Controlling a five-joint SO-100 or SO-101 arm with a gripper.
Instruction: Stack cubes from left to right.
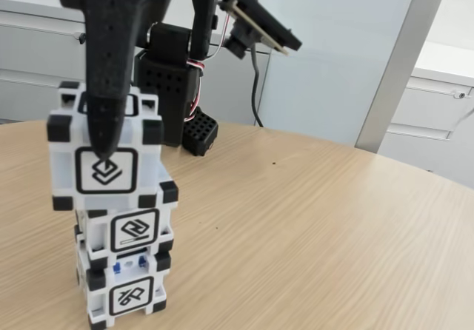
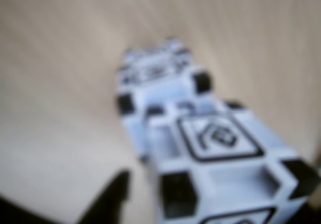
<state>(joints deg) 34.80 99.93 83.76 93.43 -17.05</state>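
In the fixed view three white cubes with black corners form a tower at the lower left of the wooden table (image 1: 311, 226). The bottom cube (image 1: 129, 297) shows small blue parts along its top. The middle cube (image 1: 135, 231) rests on it. The top cube (image 1: 78, 141) sits shifted left, overhanging the middle one. My black gripper (image 1: 106, 141) comes down from above and is shut on the top cube, one finger lying across its front face and the other hidden behind it. The blurred wrist view shows the top cube (image 2: 215, 148) close up, the lower cubes (image 2: 155, 73) beneath it and a dark fingertip (image 2: 108, 199).
The arm's black base (image 1: 174, 86) stands behind the tower, with a camera board (image 1: 259, 30) and a cable (image 1: 255, 93) beside it. The table's curved edge (image 1: 415, 167) runs along the right. Cabinets and a white post (image 1: 404, 56) stand beyond.
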